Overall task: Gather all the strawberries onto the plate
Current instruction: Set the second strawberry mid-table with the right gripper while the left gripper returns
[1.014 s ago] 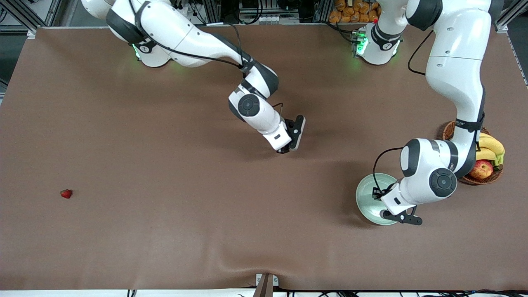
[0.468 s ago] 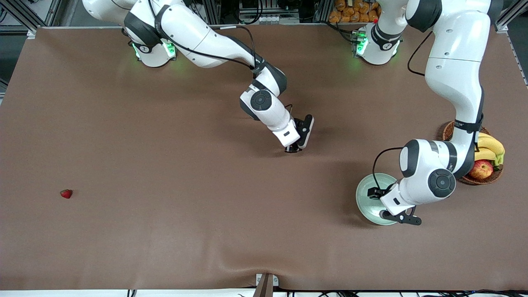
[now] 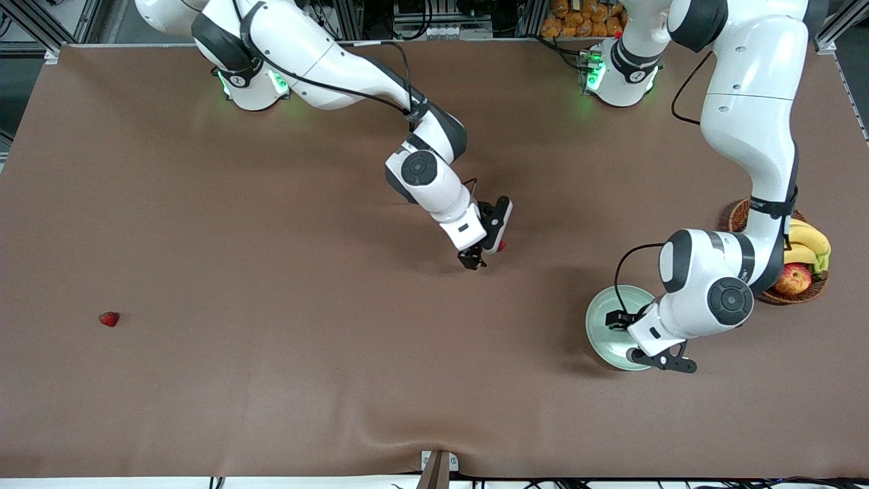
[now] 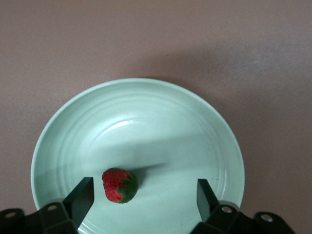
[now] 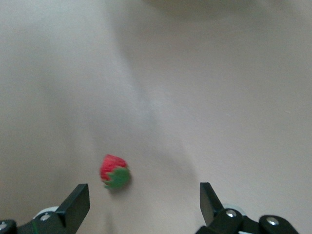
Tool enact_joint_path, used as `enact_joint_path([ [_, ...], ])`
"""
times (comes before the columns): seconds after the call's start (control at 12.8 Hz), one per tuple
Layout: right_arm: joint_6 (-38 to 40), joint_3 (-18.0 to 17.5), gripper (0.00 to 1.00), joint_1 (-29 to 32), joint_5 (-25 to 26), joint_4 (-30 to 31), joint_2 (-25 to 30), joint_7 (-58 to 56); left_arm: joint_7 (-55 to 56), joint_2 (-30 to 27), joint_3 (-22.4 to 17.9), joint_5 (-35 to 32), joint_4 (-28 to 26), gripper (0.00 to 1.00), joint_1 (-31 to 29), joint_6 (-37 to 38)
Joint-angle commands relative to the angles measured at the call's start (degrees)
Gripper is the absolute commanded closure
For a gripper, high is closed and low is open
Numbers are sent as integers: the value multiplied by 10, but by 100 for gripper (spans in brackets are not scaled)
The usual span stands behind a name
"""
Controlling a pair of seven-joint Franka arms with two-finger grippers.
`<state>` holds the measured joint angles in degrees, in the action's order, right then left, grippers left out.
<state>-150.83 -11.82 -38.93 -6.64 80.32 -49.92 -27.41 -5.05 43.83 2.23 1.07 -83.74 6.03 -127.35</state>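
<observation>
Hovering left gripper (image 4: 141, 195): fingers apart over the round pale mint-green glossy plate (image 3: 601, 319), where one small red strawberry with a green cap (image 4: 119, 185) lies, released.
Right gripper (image 5: 141, 204): fingers apart over mid-table; a second red strawberry (image 3: 501, 246) lies just beside it (apparently on the cloth).
Third strawberry (image 3: 108, 318): alone toward the right arm's end, well apart from everything.
Nearer arm: right, by my judgement.
Room: open brown tablecloth (image 3: 271, 380) around.
</observation>
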Motion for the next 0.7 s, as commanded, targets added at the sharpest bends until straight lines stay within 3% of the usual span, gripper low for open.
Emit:
enact_joint_path([
  [0.0, 124, -5, 0, 39, -11, 36, 84, 3, 24, -23, 8, -6, -4, 1, 6, 1],
  [0.23, 253, -7, 0, 99, -11, 36, 134, 0, 86, -40, 30, -8, -9, 0, 24, 10],
  [0.62, 420, -5, 0, 208, -12, 37, 190, 1, 214, -75, 30, -10, -26, 0, 109, 57],
])
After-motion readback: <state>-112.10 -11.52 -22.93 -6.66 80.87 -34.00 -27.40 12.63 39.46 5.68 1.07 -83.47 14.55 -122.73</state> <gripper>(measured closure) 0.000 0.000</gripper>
